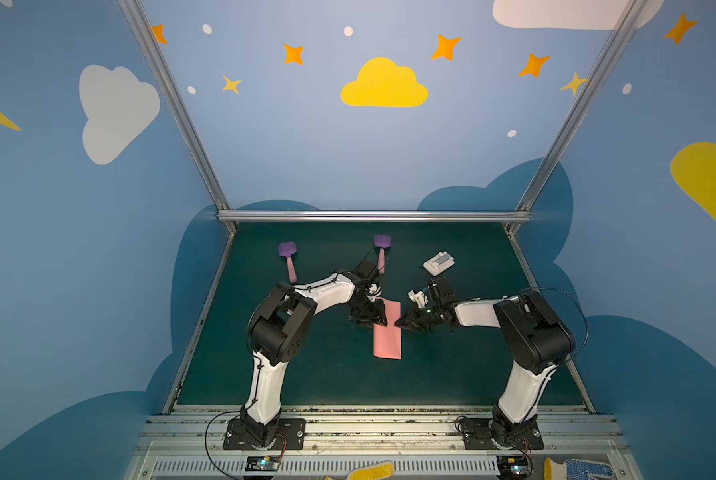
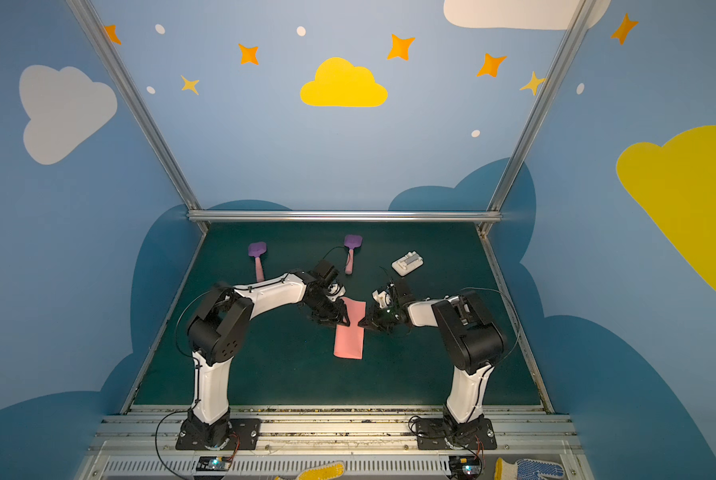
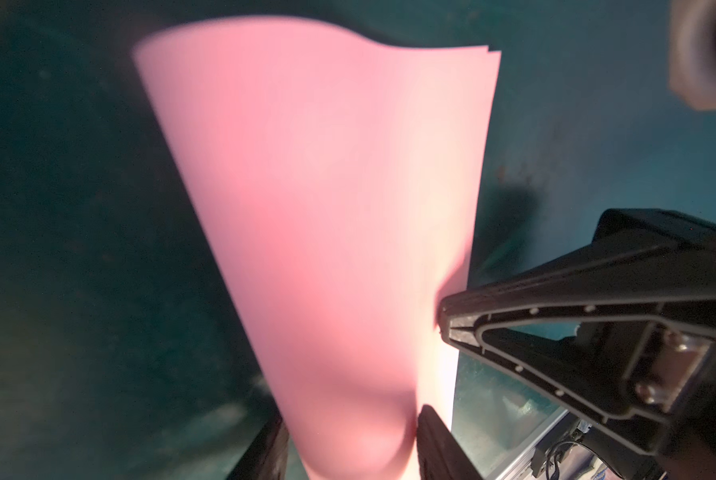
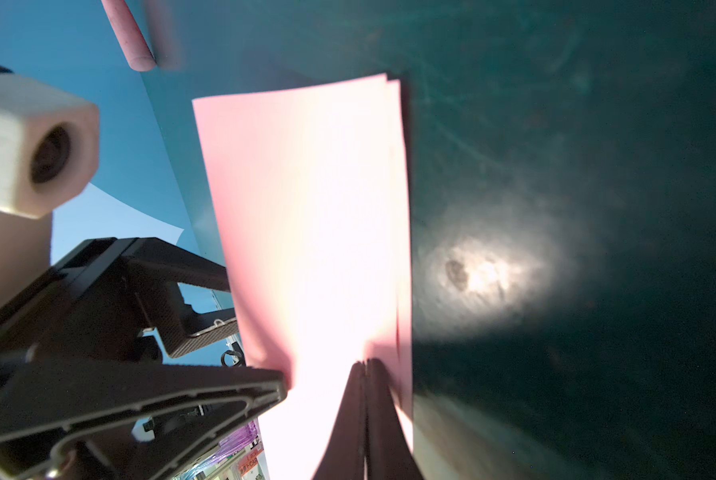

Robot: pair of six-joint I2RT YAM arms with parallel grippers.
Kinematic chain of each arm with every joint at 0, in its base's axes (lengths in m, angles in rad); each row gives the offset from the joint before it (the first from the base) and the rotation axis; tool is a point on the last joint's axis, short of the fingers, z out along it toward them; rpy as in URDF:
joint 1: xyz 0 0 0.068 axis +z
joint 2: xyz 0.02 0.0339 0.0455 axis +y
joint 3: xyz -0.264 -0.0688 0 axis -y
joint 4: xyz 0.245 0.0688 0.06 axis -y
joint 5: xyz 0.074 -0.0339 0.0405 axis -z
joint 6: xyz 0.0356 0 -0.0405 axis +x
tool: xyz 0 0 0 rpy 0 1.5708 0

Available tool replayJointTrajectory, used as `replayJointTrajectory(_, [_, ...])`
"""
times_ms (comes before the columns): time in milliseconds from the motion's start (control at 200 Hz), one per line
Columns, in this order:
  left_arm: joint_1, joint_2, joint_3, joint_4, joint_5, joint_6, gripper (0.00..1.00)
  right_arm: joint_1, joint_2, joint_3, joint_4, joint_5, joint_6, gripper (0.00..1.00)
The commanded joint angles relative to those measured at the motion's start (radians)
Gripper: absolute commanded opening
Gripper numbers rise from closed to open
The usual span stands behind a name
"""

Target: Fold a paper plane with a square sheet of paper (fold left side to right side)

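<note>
Nearest us, the square sheet of paper (image 1: 387,345), already doubled into a narrow strip, lies on the counter (image 1: 327,374). Its long axis runs away from us and its near end is free. Around mid-length both arms flank it, equally close. The left jaws stand partly open at the folded left edge, which seems to bulge up between them. The right jaws are closed, tips resting by the right edge where the loose layers meet. Farther off lie two spatulas (image 1: 289,259) and a white block (image 1: 438,263); we see no container.
</note>
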Motion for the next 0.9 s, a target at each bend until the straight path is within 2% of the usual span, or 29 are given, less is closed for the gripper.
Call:
replayJointTrajectory(0, [0.000, 0.020, -0.006, -0.046, -0.016, 0.023, 0.53, -0.005, 0.017, -0.029, -0.033, 0.045, -0.017, 0.00])
replayJointTrajectory(195, [0.068, -0.103, -0.036, -0.041, 0.016, 0.020, 0.60, -0.011, 0.020, -0.038, -0.043, 0.056, -0.029, 0.00])
replayJointTrajectory(320, [0.082, -0.174, -0.072, -0.006, 0.071, 0.012, 0.60, -0.012, 0.026, -0.040, -0.048, 0.059, -0.030, 0.00])
replayJointTrajectory(380, [0.081, -0.193, -0.096, 0.036, 0.122, -0.004, 0.54, -0.011, 0.028, -0.041, -0.052, 0.064, -0.032, 0.00])
replayJointTrajectory(526, [0.076, -0.194, -0.158, 0.154, 0.217, -0.063, 0.26, -0.013, 0.033, -0.043, -0.064, 0.075, -0.036, 0.00])
replayJointTrajectory(576, [0.071, -0.182, -0.169, 0.181, 0.229, -0.076, 0.19, -0.013, 0.035, -0.042, -0.066, 0.079, -0.038, 0.00])
replayJointTrajectory(826, [0.051, -0.117, -0.190, 0.248, 0.230, -0.103, 0.14, -0.014, 0.054, -0.039, -0.076, 0.088, -0.044, 0.00])
replayJointTrajectory(896, [0.051, -0.111, -0.210, 0.268, 0.201, -0.119, 0.13, -0.015, 0.059, -0.039, -0.080, 0.091, -0.048, 0.00])
